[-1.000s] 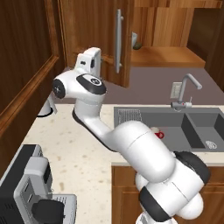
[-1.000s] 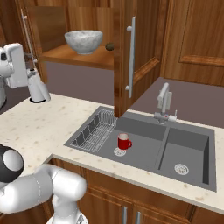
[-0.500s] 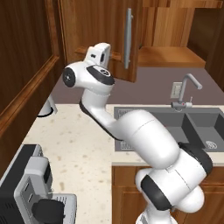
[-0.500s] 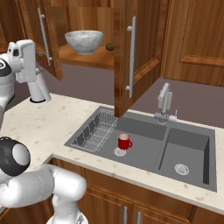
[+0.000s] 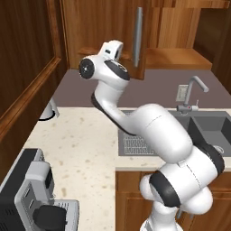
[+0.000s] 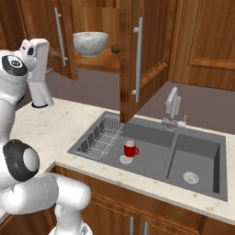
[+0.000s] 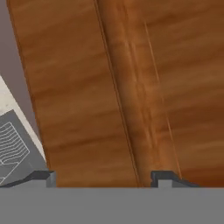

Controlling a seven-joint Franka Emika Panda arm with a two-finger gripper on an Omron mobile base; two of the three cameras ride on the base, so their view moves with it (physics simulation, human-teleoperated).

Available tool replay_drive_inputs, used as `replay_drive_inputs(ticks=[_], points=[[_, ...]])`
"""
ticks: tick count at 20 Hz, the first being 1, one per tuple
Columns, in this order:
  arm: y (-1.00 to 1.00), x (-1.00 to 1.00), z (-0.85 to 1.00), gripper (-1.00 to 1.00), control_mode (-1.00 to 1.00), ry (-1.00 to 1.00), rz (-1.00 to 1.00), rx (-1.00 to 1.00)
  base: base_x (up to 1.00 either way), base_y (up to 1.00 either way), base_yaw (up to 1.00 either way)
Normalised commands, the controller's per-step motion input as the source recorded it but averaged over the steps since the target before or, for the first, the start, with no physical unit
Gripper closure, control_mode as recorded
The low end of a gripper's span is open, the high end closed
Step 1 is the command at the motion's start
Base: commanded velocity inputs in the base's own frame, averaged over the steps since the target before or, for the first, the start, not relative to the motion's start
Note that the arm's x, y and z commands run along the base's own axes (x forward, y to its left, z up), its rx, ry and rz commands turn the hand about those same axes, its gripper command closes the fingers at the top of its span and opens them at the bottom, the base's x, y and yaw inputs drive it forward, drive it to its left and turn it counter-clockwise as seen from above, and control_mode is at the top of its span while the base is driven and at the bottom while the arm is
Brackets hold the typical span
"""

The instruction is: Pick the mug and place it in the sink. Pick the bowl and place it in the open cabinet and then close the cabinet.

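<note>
Now glossy red mug [image 6: 131, 148] upright

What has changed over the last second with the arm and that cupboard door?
The gripper, jaws open and holding nothing, has swung the left cabinet door further toward shut, partly covering the opening. The bowl stayed on the shelf, the mug in the sink, and the right door stayed open.

No text, label, brand, number or sign can be read on anything in these three kitchen views.
</note>
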Motion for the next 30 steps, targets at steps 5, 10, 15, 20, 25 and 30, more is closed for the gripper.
replay_drive_inputs(ticks=[5, 10, 15, 20, 25, 30], points=[[-0.72, 0.77, 0.0, -1.0, -1.0, 0.05, 0.1, 0.14, 0.0, 0.0, 0.0], [-0.61, 0.39, -0.04, -1.0, -1.0, 0.06, 0.09, 0.18, 0.0, 0.0, 0.0], [-0.3, 0.0, -0.26, -1.0, -1.0, 0.25, 0.09, 0.34, 0.0, 0.0, 0.0], [-0.3, 0.15, -0.26, -1.0, -1.0, 0.34, 0.04, 0.37, 0.0, 0.0, 0.0], [-0.19, 0.88, -0.3, -1.0, -1.0, 0.22, 0.06, 0.36, 0.0, 0.0, 0.0], [0.0, 1.0, -0.77, -1.0, -1.0, -0.27, 0.25, 0.24, 0.0, 0.0, 0.0]])
